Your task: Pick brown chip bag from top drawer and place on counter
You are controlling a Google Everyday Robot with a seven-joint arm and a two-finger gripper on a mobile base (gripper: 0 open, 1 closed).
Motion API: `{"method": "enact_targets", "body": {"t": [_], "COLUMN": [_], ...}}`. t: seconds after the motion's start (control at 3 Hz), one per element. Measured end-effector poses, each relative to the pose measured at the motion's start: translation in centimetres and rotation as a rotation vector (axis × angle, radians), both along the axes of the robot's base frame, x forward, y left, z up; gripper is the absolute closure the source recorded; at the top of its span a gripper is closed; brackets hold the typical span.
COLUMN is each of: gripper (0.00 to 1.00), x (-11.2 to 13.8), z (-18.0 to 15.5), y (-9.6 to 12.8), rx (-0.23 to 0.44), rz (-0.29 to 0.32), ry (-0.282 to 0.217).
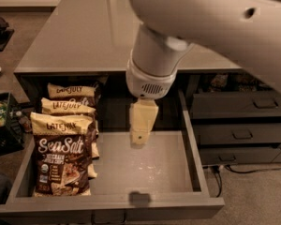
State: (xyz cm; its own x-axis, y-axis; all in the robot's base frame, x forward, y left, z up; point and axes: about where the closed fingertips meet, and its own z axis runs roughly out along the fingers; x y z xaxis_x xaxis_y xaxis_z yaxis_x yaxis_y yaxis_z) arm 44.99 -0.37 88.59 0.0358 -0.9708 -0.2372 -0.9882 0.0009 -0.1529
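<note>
Several identical brown chip bags stand in a row along the left side of the open top drawer (pixel 192 153). The front brown chip bag (pixel 62 157) shows a cream "Late July" band and white "Sea Salt" script. More bags (pixel 70 108) stand behind it toward the back. My gripper (pixel 139 138) hangs from the white arm over the middle of the drawer, to the right of the bags and apart from them. It holds nothing. The grey counter (pixel 84 36) lies above the drawer, partly hidden by my arm.
Narrower handled drawers (pixel 241 135) stack at the right. A dark bin with green items (pixel 1 121) stands on the floor at the left. A cable (pixel 253 170) lies on the floor at the lower right. The drawer's right half shows bare grey floor (pixel 150 168).
</note>
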Motion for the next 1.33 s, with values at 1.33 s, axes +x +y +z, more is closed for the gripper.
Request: {"method": "enact_targets", "body": {"t": [1.33], "gripper": [0.0], "x": [1.8], "z": [-6.4], "y": [11.4], "rx": [0.09], "rz": [0.026], "ry": [0.055]}}
